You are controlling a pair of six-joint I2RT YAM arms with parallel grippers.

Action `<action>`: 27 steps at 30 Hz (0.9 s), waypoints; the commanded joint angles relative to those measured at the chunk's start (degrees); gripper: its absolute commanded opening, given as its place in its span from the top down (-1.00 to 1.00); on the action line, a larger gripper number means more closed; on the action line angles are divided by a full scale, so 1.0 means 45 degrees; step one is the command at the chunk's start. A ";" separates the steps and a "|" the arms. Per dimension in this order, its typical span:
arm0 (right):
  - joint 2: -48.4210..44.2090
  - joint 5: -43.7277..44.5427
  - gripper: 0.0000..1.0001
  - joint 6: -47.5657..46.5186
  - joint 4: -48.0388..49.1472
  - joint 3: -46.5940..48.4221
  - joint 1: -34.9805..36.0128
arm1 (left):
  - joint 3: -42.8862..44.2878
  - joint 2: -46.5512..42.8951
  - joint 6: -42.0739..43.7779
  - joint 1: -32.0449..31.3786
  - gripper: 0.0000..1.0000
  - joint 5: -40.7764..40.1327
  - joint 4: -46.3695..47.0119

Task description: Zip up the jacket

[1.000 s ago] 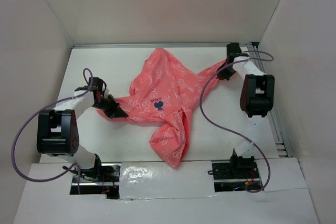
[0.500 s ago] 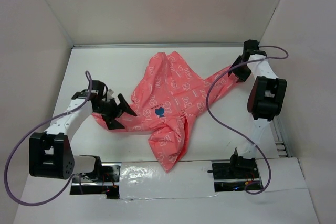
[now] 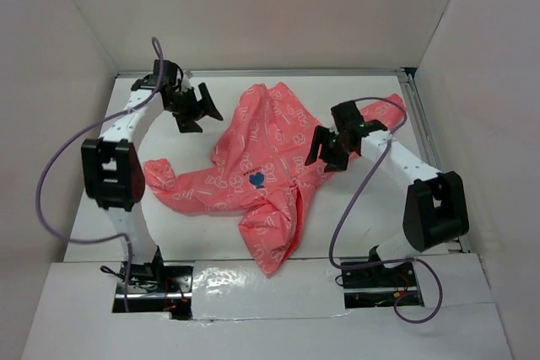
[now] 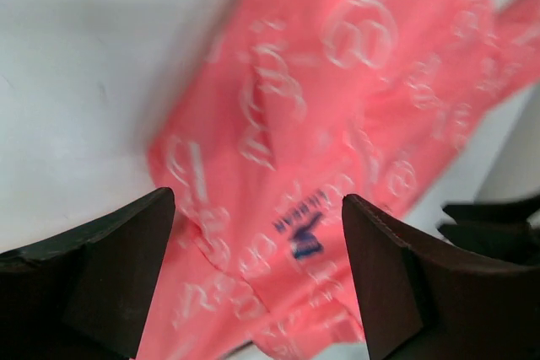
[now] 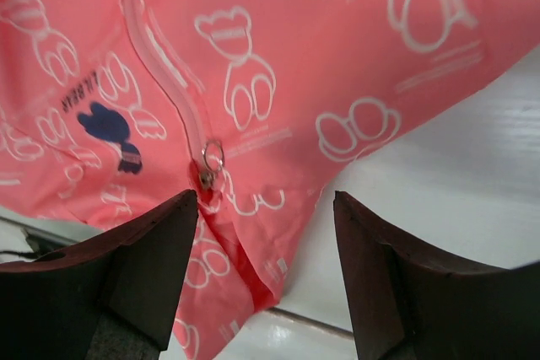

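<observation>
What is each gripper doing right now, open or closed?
Left gripper: open, holding nothing.
Right gripper: open, empty, above the coral-pink printed fabric jacket, near its metal-ring zipper pull.

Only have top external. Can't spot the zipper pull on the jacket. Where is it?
Observer: Right wrist view shows the zipper pull, a small metal ring, lying on the jacket just right of the dark blue chest mark.
Operator: Is it between the right fingers?
Observer: Not quite. The right gripper is open and empty, and the pull sits just beyond the tip of one finger, off to that side.
Operator: Does left wrist see the zipper?
Observer: No. Between the open left gripper there is only blurred fabric with the chest mark.
</observation>
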 commanded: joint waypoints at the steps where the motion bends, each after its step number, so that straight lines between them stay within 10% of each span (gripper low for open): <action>1: -0.0145 -0.0689 -0.46 0.0345 0.0616 -0.0633 0.0353 | 0.1431 0.1559 0.1724 0.0087 -0.83 -0.0505 -0.0792; 11: 0.1670 -0.0923 -0.49 0.0638 0.1806 -0.0812 0.1037 | 0.1941 0.3920 0.2488 -0.1163 -0.80 -0.0622 0.0067; 18: 0.2492 -0.1003 -0.49 0.1145 0.2490 -0.0674 0.0861 | 0.2822 0.4960 0.1960 -0.1125 -0.34 -0.1305 -0.0052; 27: 0.3078 -0.0846 -0.47 0.1166 0.2491 -0.0674 0.0627 | 0.1515 0.4142 0.1336 -0.0774 -0.41 -0.2167 -0.0073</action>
